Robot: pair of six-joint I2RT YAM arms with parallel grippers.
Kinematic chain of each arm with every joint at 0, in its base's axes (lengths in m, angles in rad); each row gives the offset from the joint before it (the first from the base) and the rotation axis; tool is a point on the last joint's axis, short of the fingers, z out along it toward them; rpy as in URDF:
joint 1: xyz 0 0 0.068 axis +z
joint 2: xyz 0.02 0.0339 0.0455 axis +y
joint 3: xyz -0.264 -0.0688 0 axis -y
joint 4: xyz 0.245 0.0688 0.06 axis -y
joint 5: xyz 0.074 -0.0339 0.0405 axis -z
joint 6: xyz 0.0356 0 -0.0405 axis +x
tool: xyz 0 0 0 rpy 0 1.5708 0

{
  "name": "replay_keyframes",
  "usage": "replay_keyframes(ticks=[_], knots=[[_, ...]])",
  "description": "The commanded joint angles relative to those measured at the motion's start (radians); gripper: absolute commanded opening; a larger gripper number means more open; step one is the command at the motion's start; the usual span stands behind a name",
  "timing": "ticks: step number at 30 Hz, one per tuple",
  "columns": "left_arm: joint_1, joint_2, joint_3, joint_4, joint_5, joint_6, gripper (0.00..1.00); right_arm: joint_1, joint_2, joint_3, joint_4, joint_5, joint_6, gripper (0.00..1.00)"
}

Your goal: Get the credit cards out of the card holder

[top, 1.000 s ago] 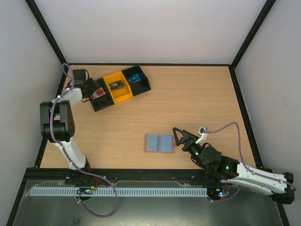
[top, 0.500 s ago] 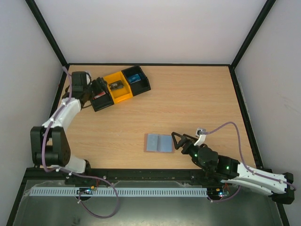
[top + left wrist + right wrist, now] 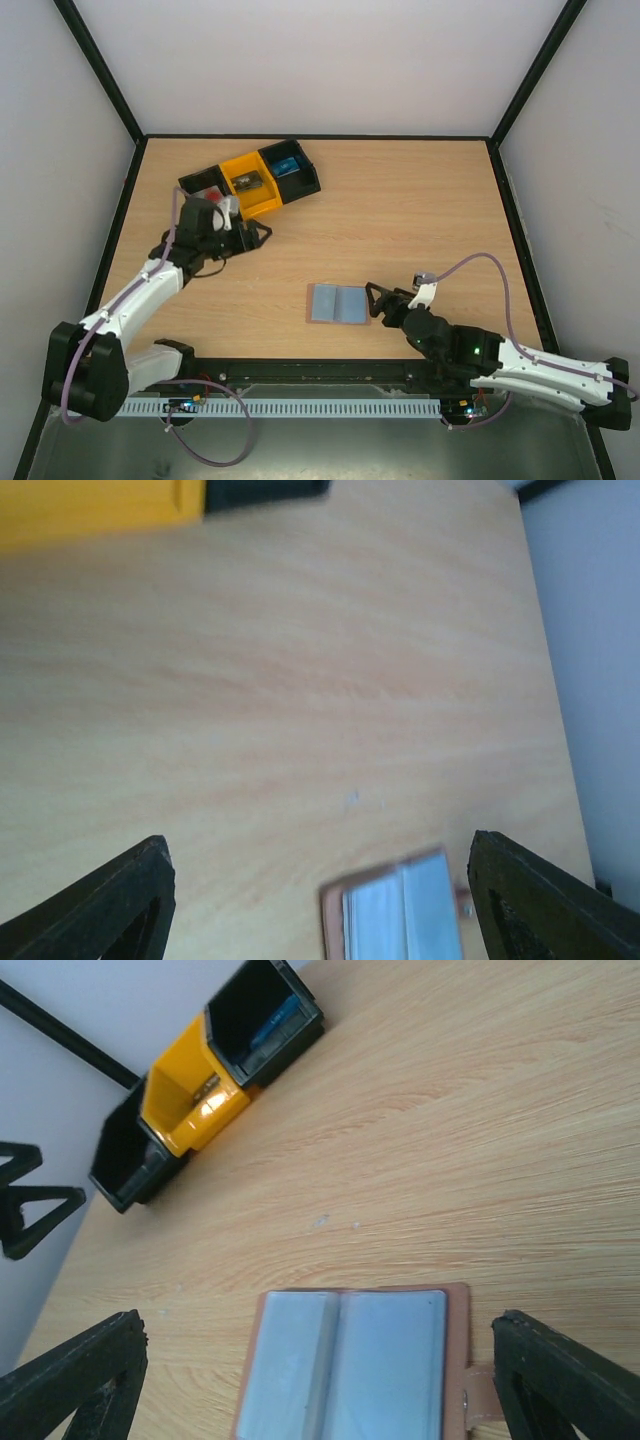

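Nearest the near edge of the worktop (image 3: 420, 200), slightly right of its middle, the card holder (image 3: 338, 303) lay opened flat, pale greyish inside up, its closing tab (image 3: 478, 1400) pointing toward the right gripper (image 3: 371, 302). That gripper stood just beside the tab edge with its jaws spread wide and nothing between them.

The holder looked light, thin and limp, likely to slide on smooth wood. A sound grip would probably pin one flap down while a card's exposed edge was pinched at a pocket mouth. Whether cards sat in the pockets could not be told.

Further in, toward the left edge, the left gripper (image 3: 262, 236) hung spread and empty, well apart from the holder. Beyond it, by the far left corner, sat the bins (image 3: 250, 182), black and yellow. The wood was flat and matt, and plain white walls (image 3: 320, 60) enclosed it.
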Motion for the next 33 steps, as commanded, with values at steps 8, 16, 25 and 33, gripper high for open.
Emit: replay_keyframes(ticks=[8,16,25,33], knots=[[-0.225,-0.038,-0.246,0.286,0.042,-0.173,0.7,0.005,0.226,0.037,0.137,0.032,-0.013,0.82],[-0.462,0.078,-0.262,0.425,-0.043,-0.248,0.67,-0.006,0.364,0.043,0.23,-0.017,-0.044,0.5],[-0.559,0.179,-0.333,0.691,-0.059,-0.367,0.67,-0.114,0.529,0.032,0.415,-0.223,-0.087,0.45],[-0.566,0.233,-0.446,0.913,-0.088,-0.468,0.68,-0.17,0.727,0.052,0.547,-0.379,-0.112,0.39]])
